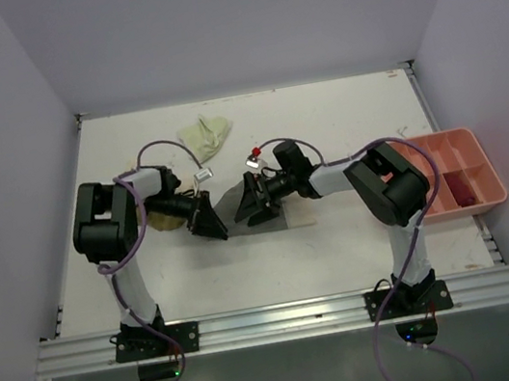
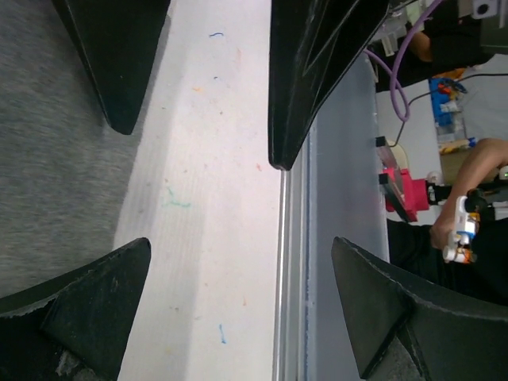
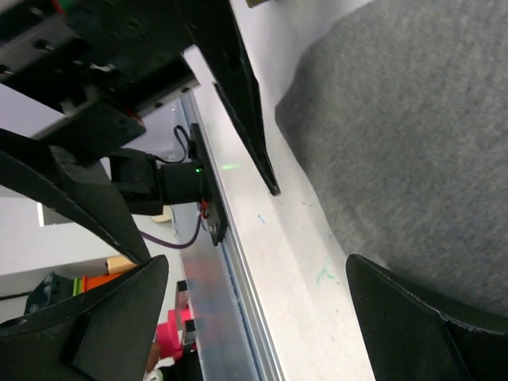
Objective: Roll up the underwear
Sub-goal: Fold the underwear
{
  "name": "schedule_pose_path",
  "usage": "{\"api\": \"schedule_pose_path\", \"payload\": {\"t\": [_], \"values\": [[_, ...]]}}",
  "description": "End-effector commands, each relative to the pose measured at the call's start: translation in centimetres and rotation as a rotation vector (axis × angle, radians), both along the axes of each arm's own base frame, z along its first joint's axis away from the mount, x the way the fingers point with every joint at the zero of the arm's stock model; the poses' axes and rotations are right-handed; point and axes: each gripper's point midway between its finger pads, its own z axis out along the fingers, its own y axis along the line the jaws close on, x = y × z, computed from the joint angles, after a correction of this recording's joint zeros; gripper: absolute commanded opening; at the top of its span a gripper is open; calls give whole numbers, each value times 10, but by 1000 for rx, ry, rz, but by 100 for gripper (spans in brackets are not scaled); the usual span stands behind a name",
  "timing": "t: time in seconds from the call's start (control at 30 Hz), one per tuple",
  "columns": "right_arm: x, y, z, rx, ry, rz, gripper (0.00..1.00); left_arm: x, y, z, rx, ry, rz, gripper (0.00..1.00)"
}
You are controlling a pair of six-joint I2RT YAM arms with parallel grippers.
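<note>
Lying under right pincer (image 1: 255, 203), beside left pincer (image 1: 210, 217): grey underwear (image 1: 278, 224).

The robot has two arms. The left arm (image 1: 104, 225) and the right arm (image 1: 393, 189) are each made of big round black joints with white tubes in between. A thin purple cable (image 1: 145, 151) loops along each arm and runs down to the bottom. Each arm has a flat black base (image 1: 158, 343). A tiny green light (image 1: 174, 371) glows just below the left one. The left end effector (image 1: 210, 215) and the right end effector (image 1: 247, 202) are black. Their fingers (image 2: 79, 309) are pointed black wedges with a dull, rough skin.
</note>
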Motion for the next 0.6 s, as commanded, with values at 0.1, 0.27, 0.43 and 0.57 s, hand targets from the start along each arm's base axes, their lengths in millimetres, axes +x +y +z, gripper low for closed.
{"api": "schedule_pose_path", "payload": {"t": [0.1, 0.27, 0.43, 0.57], "values": [[9, 10, 45, 76, -79, -17, 99, -19, 0, 3, -106, 65, 2, 100], [5, 10, 36, 57, -45, -16, 99, 0, 9, -30, 17, 128, 107, 100], [-2, 6, 28, 38, -2, -4, 99, 23, 20, -60, 137, 91, 159, 100], [-8, 3, 15, 6, 49, 0, 99, 20, 19, -68, 136, 147, 159, 100]]}}
